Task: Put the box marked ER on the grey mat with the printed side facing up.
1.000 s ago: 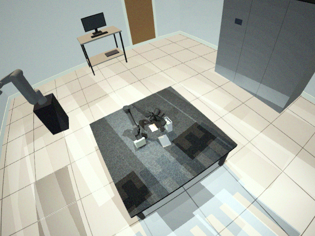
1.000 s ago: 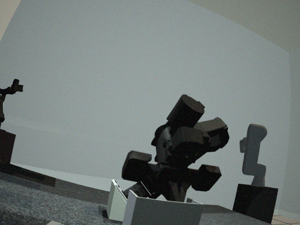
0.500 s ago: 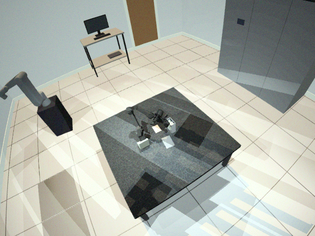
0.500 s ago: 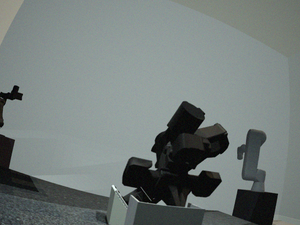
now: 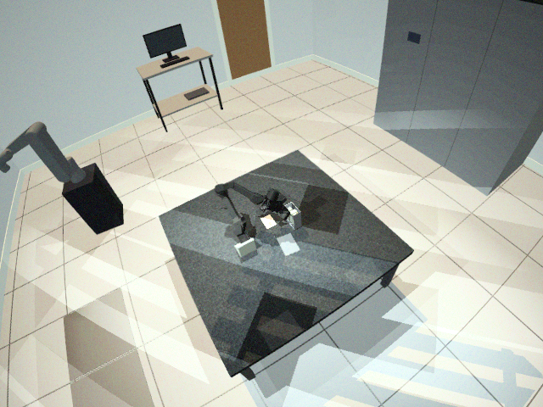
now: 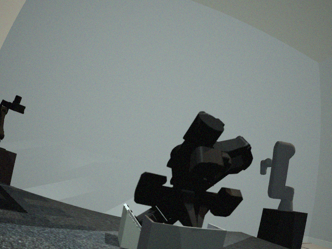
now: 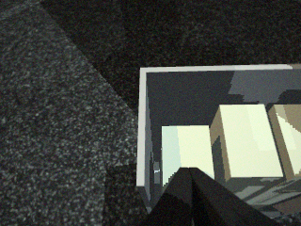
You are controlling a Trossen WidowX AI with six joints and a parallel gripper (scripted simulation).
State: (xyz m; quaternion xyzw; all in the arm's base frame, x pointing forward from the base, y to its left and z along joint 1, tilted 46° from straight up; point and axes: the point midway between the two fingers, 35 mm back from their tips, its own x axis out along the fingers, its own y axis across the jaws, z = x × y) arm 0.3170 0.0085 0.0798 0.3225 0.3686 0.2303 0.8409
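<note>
The box marked ER must be one of the three pale boxes that stand in the bin (image 5: 298, 220) (image 6: 184, 237) (image 7: 142, 118), but which one I cannot tell, because no printed code is readable. They are the left box (image 7: 190, 143), the middle box (image 7: 249, 141) and the right box (image 7: 293, 124). I judge them light, rather stiff, perhaps of carton and a little slippery; too strong a squeeze could dent them. The best hold is probably across the two broad sides, near the top.

The gripper (image 5: 287, 214) (image 6: 197, 224) (image 7: 187, 175) has its fingers closed together, with nothing between them, and their tips appear in front of the left box. They should open before any grasp.

On the dark table (image 5: 197, 280) (image 6: 53, 233) (image 7: 61, 118), near the bin, lies a pale flat square (image 5: 288, 244); whether it is the mat, I am not sure. Farther away are a desk with a monitor (image 5: 165, 41), a brown door (image 5: 245, 36) and a tall grey cabinet (image 5: 443, 87).
</note>
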